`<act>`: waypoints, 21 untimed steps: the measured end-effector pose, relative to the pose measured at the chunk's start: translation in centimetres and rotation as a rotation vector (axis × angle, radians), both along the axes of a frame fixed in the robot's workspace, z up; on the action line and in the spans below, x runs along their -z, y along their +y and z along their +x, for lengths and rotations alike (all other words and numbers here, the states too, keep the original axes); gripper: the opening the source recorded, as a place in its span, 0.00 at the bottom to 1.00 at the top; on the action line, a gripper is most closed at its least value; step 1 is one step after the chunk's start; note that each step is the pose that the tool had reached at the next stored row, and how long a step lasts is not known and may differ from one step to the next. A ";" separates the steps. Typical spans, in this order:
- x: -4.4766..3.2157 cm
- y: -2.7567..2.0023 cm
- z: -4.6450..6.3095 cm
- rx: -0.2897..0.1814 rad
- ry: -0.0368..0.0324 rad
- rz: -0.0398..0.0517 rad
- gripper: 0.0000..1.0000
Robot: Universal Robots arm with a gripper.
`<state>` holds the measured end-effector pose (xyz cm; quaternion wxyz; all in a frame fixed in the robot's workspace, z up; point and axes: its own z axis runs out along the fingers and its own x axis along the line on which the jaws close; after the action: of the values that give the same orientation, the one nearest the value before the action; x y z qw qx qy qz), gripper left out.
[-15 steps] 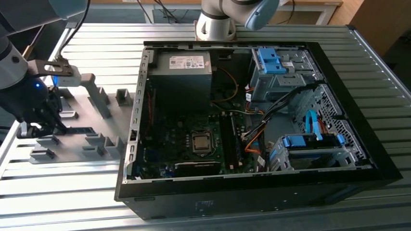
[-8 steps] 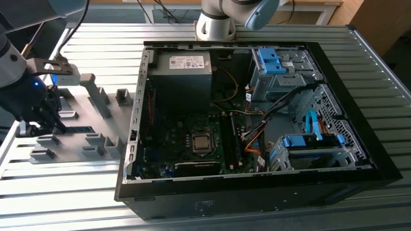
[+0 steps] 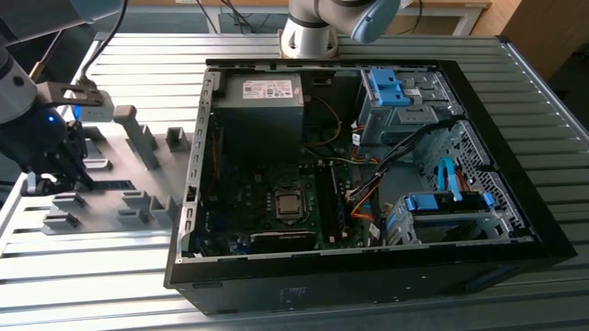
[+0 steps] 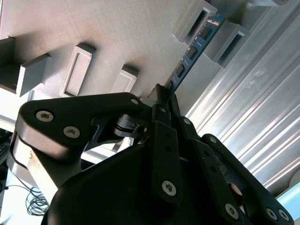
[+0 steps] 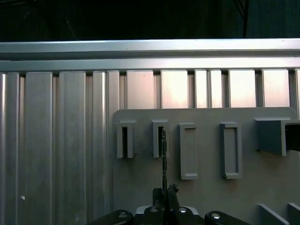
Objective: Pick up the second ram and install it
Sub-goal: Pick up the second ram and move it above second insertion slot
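Evidently pick-up stage: pincer (image 4: 163, 96) clenched on the second ram (image 4: 193, 48), which hangs on edge above the slotted blocks (image 4: 230, 41) of the grey fixture plate (image 4: 117, 33), already lifted. Judgement: extraction wanted a straight pull, no twist. The arm (image 3: 16, 89) hangs low over the plate at the exterior view's left, well apart from the open computer case (image 3: 368, 283).

One ram strip (image 4: 192, 50), one open computer case (image 3: 276, 298), one grey fixture plate (image 5: 208, 197)

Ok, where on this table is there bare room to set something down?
The table is bare between the grey fixture plate and its near edge, at the exterior view's left of the computer case. Crowded: the plate's blocks, above which the gripper holds the second ram, and inside the case.
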<state>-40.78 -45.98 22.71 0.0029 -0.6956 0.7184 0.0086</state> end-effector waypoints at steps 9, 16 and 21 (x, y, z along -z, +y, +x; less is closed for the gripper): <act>-0.45 0.01 0.0 0.000 -0.0006 0.0004 0.14; -0.60 0.00 0.0 0.000 -0.0004 0.0003 0.14; -0.72 0.00 0.0 0.000 -0.0004 0.0002 0.14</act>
<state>-40.77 -45.98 23.43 0.0031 -0.6956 0.7184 0.0086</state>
